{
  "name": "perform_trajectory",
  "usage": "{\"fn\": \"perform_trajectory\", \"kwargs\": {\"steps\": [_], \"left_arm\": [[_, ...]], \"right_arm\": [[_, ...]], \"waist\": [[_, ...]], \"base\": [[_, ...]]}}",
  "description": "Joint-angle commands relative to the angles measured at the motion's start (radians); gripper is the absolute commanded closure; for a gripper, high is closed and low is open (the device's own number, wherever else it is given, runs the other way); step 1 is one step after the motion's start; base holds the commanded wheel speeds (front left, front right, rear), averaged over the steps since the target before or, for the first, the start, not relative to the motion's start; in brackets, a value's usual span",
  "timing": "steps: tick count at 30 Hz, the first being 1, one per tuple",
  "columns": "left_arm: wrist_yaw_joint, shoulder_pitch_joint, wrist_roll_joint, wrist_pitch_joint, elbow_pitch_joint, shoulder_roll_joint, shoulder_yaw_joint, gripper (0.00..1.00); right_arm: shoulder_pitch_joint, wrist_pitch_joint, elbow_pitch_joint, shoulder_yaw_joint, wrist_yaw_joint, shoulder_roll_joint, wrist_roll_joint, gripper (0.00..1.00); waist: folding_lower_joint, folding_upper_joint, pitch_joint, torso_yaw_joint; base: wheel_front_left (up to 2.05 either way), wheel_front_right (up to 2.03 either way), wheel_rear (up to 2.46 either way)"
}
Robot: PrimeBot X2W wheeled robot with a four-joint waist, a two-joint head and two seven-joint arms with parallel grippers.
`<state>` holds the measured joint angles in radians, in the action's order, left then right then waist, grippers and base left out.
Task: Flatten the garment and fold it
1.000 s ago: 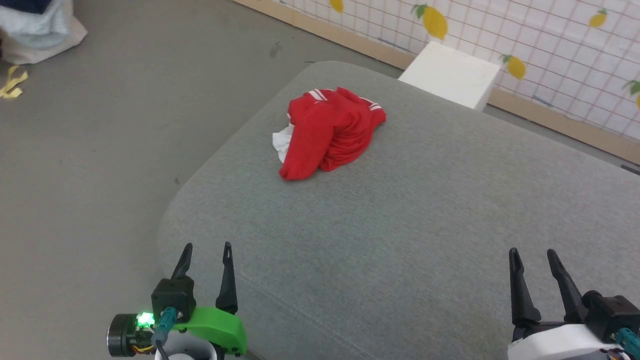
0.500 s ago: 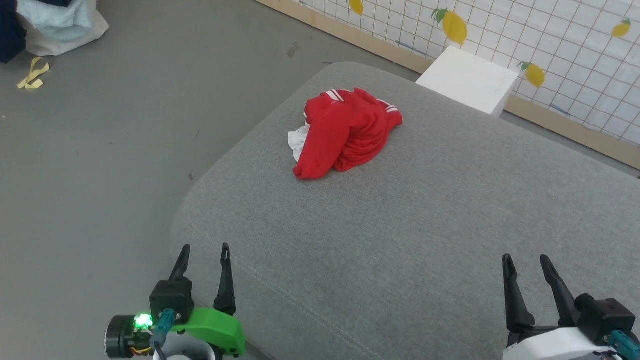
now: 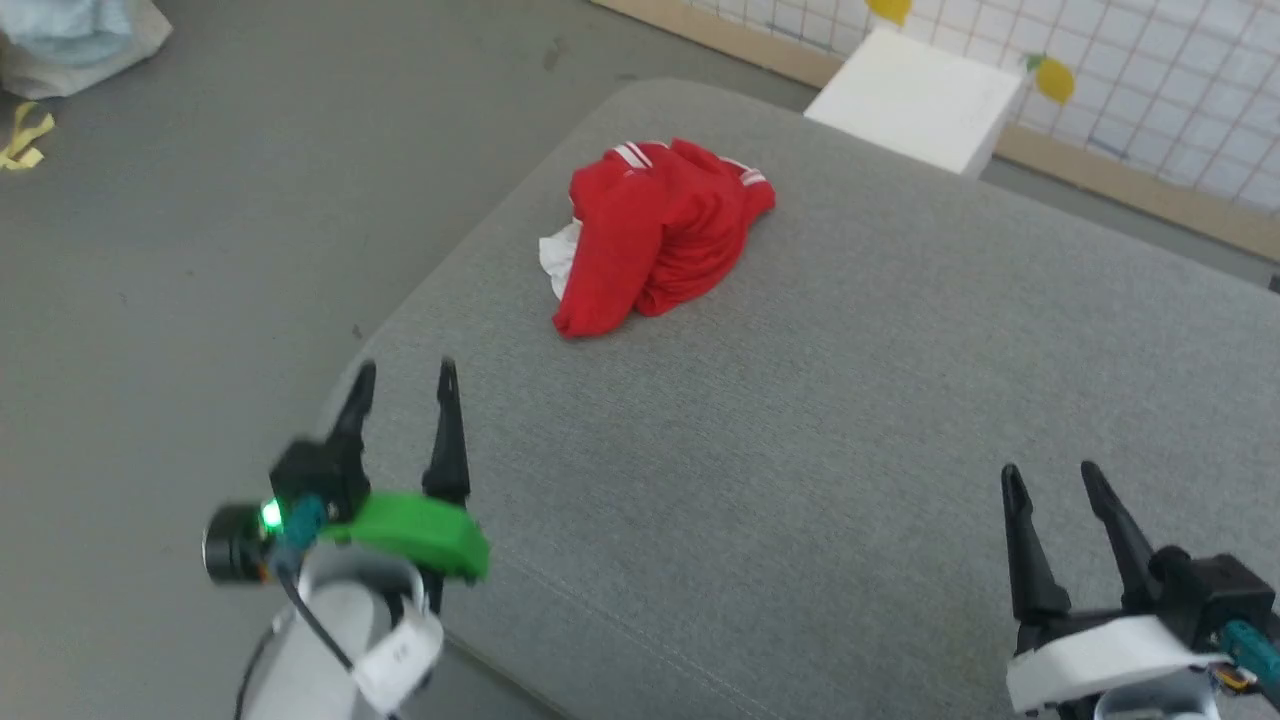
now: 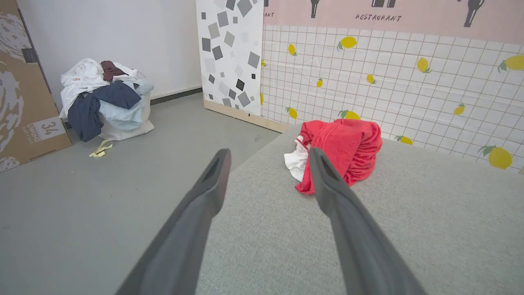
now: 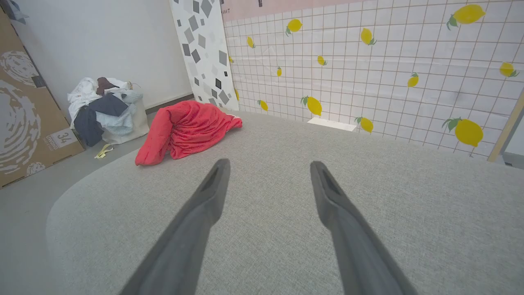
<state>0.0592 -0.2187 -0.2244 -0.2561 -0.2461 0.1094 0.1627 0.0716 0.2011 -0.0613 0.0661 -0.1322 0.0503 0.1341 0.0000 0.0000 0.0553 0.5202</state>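
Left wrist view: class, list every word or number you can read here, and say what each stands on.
"RESTAURANT": on the pink wall strip above the lemon tiles.
"34": on the white label of the cardboard box.
Small print beside the "34": too small to read.
Red shirt: crumpled, no lettering shows.

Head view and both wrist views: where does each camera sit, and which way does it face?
Head view: on the robot's head, looking forward and down at the grey cushion and crumpled garment; left gripper lower left, right gripper lower right, both open.
Left wrist view: on the left wrist, looking along its fingers toward the garment.
Right wrist view: on the right wrist, looking along its fingers across the cushion; garment upper left.
Shared: both wrist views show the clothes pile and lemon wall.
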Motion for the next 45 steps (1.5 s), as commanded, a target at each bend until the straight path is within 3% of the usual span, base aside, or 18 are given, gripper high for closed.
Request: {"fn": "perform_trajectory", "kwargs": {"steps": [1,8,14,21,30,38,39,40,41,45], "left_arm": [[-0.016,-0.057,-0.013,0.006,-0.016,0.006,-0.008,0.00],[-0.093,-0.323,-0.113,0.106,-0.128,0.039,-0.059,0.00],[-0.131,-0.588,-0.201,0.354,-0.289,0.096,-0.087,0.00],[-0.127,-0.780,-0.232,0.631,-0.407,0.139,-0.070,0.00],[-0.059,-0.871,-0.241,1.002,-0.473,0.169,-0.028,0.00],[-0.008,-0.826,-0.219,1.173,-0.444,0.173,0.022,0.00],[-0.004,-0.816,-0.221,1.173,-0.434,0.171,0.022,0.50],[-0.004,-0.809,-0.223,1.171,-0.426,0.170,0.022,0.86],[-0.007,-0.801,-0.228,1.156,-0.411,0.168,0.019,1.00],[0.003,-0.782,-0.225,1.068,-0.373,0.178,0.002,1.00]], "right_arm": [[-0.023,-0.008,0.018,0.003,0.002,0.000,-0.011,0.00],[-0.074,-0.049,0.097,0.014,0.002,0.000,-0.051,0.00],[-0.116,-0.074,0.159,0.034,0.002,0.002,-0.073,0.00],[-0.146,-0.074,0.183,0.054,0.002,0.016,-0.064,0.00],[-0.156,-0.074,0.217,0.084,0.002,0.031,-0.060,0.00],[-0.146,-0.072,0.227,0.103,0.002,0.029,-0.056,0.00],[-0.146,-0.073,0.227,0.101,0.002,0.029,-0.056,0.00],[-0.147,-0.073,0.226,0.099,0.002,0.029,-0.056,0.00],[-0.149,-0.074,0.224,0.097,0.002,0.029,-0.056,0.00],[-0.152,-0.072,0.215,0.094,0.002,0.031,-0.056,0.00]], "waist": [[0.0000,0.0000,0.056,-0.043],[0.0000,0.0000,0.184,-0.133],[0.0000,0.0000,0.322,-0.234],[0.0000,0.0000,0.431,-0.307],[0.0000,0.0000,0.522,-0.351],[0.0000,0.0000,0.544,-0.345],[0.0000,0.0000,0.543,-0.342],[0.0000,0.0000,0.542,-0.340],[0.0000,0.0000,0.538,-0.338],[0.0000,0.0000,0.509,-0.330]], "base": [[0.00,0.00,0.00],[0.00,0.00,0.00],[0.00,0.00,0.00],[0.00,0.00,0.00],[0.00,0.00,0.00],[0.00,0.00,0.00],[0.00,0.00,0.00],[0.00,0.00,0.00],[0.00,0.00,0.00],[0.00,0.00,0.00]]}}
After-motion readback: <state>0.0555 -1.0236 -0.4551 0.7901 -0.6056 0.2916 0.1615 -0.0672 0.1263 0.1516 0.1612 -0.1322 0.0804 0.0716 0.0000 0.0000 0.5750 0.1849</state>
